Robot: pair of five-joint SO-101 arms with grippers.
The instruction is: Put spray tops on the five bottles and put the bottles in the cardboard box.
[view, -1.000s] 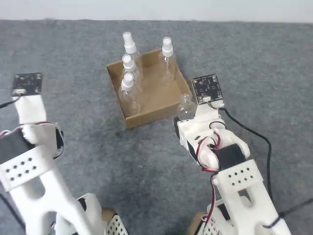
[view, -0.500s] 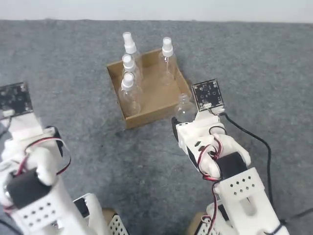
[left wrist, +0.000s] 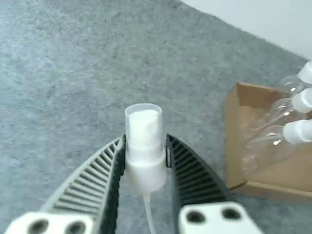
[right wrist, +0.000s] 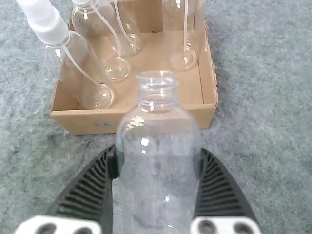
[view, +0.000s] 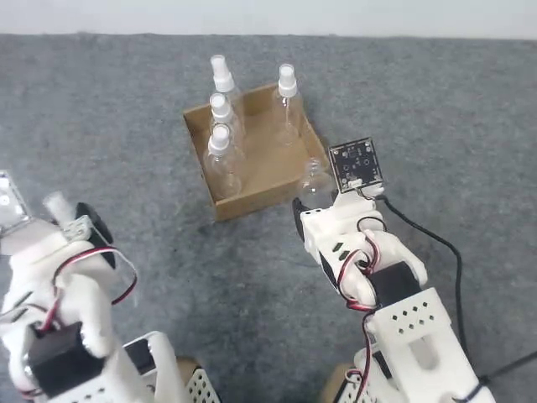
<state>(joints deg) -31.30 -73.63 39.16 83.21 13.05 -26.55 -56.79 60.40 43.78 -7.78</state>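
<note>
My right gripper is shut on a clear bottle with an open neck, held upright just outside the near right corner of the cardboard box; the same bottle shows from above. My left gripper is shut on a white spray top with its thin tube hanging down; from above the spray top sits at the far left, well away from the box. Several capped bottles stand in the box.
Grey carpet covers the table. A black cable trails from the right arm toward the right edge. Open carpet lies between the two arms.
The left arm has risen, turning so the spray top in its jaws now shows from above. The right arm with the bottle shifted slightly.
</note>
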